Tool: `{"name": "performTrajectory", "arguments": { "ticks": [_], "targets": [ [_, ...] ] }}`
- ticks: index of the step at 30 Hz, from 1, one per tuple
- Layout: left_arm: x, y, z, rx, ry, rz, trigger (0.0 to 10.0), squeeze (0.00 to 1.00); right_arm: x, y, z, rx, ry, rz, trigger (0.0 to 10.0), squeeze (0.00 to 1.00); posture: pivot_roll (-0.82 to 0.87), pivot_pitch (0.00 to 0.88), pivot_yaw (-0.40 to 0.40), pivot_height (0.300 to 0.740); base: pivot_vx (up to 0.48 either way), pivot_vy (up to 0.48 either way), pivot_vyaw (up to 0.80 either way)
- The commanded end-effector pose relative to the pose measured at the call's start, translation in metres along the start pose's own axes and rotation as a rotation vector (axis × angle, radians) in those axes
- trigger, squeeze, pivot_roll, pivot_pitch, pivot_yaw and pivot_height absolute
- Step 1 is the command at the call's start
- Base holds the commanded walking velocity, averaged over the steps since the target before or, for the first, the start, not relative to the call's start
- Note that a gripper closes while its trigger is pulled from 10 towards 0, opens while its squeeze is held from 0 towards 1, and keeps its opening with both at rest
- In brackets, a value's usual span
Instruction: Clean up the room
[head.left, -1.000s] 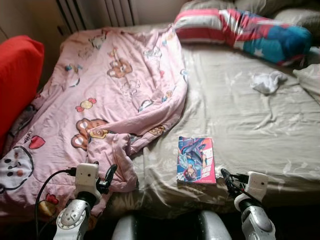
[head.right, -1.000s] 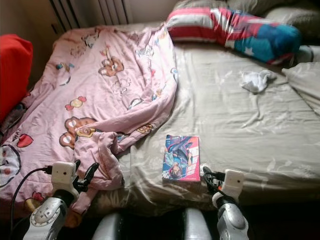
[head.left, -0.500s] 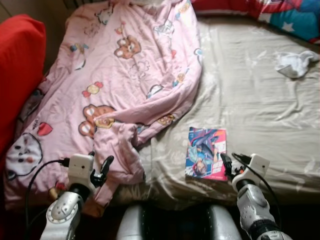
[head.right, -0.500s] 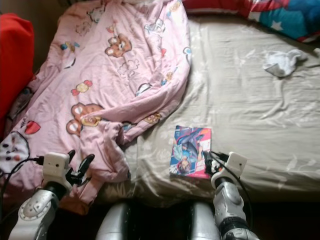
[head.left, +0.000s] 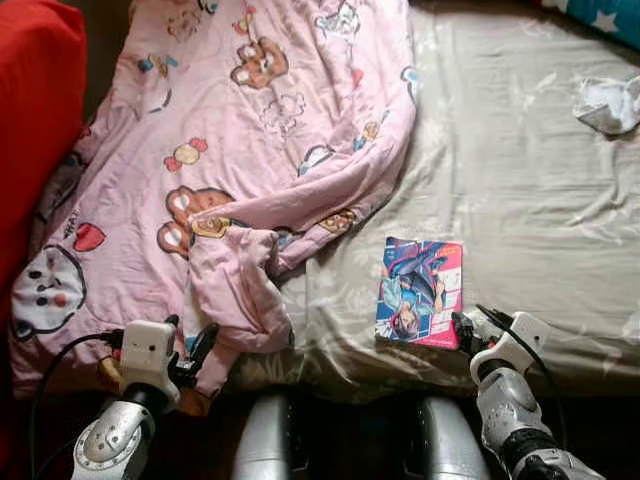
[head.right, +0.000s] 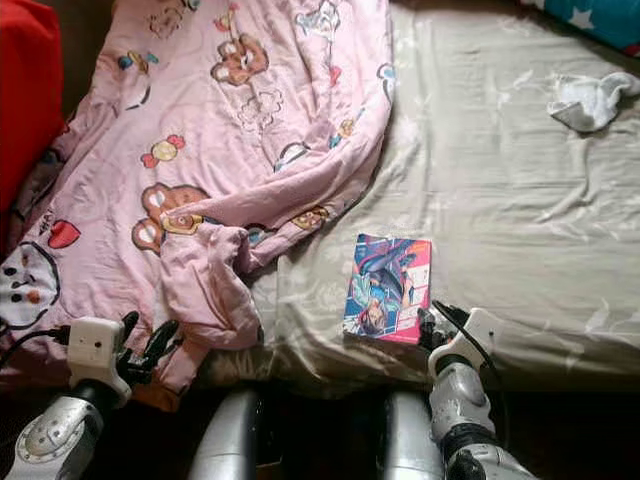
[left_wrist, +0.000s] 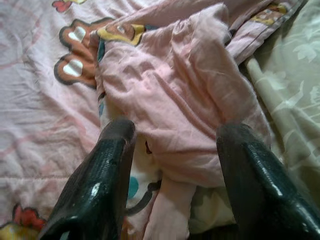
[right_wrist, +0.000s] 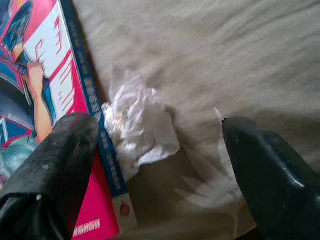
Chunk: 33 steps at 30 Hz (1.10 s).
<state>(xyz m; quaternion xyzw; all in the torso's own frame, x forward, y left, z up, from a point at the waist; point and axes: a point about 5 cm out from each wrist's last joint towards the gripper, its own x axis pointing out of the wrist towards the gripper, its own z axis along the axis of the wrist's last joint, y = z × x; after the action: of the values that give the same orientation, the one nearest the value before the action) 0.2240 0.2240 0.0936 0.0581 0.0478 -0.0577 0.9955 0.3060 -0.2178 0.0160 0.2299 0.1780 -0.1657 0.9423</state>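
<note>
At the far left of the head views, a red cushion (head.left: 35, 120) is standing against the bed's edge. Beside it, a pink cartoon-print blanket (head.left: 250, 130) is lying rumpled across the left half of the bed (head.left: 520, 170), one bunched corner trailing toward the lower left. The left end effector (head.left: 185, 350) is hovering just short of that corner with its fingers spread and empty, probably lined up so the loose fold falls between them, as the left wrist view suggests.

Near the lower middle of the frame, a manga book (head.left: 420, 292) is lying flat on the beige sheet close to the bed's near edge. Just beside its right side, the right end effector (head.left: 468, 328) is resting open and empty; the right wrist view shows a crumpled white tissue (right_wrist: 137, 125) touching the book's spine, sitting between the spread fingers. That seems to be the piece being targeted.

In the upper right, a white sock or cloth (head.left: 612, 103) is lying well apart.
</note>
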Motion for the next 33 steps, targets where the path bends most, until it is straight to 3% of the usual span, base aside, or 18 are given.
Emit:
{"name": "performTrajectory", "arguments": {
  "ticks": [1,24,33],
  "targets": [
    [-0.01,0.01,-0.006,0.012,0.046,0.038,10.0,0.0,-0.004,-0.005,-0.014,0.031,0.053,-0.032,0.0,0.0,0.14,0.374,0.145,0.635,0.0,0.0,0.0],
    [-0.022,0.007,-0.008,0.003,0.09,0.043,10.0,0.0,0.0,0.009,-0.009,0.036,0.043,0.022,0.0,0.0,0.15,0.389,0.148,0.635,0.0,0.0,0.0],
    [-0.023,0.007,-0.01,-0.002,0.101,0.044,10.0,0.0,0.0,0.006,-0.008,0.032,0.043,0.011,0.0,0.0,0.15,0.389,0.147,0.635,0.0,0.0,0.0]
  ]
}}
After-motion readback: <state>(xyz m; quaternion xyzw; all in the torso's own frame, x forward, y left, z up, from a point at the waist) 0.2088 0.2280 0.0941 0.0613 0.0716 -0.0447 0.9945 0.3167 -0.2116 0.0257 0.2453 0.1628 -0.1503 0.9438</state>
